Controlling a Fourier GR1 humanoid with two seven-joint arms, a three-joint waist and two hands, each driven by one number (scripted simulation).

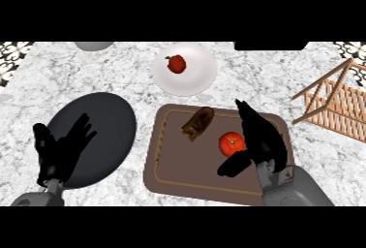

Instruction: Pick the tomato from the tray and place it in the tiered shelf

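**Tomato not yet lifted, right hand closing in**

From my seat, the job is barely begun. The tomato lies on the brown tray, near its right side, and the wooden tiered shelf at the right of the desk has nothing of it yet. Grasping, lifting, carrying and placing all remain, as I judge it.

My right hand sits over the tray just beside the tomato, fingers stretched long past its right side and the thumb reaching under its near side. The hand is wide, cupping around the tomato but not closed on it; I cannot tell whether it touches.

My left hand rests open over the dark plate, holding nothing.
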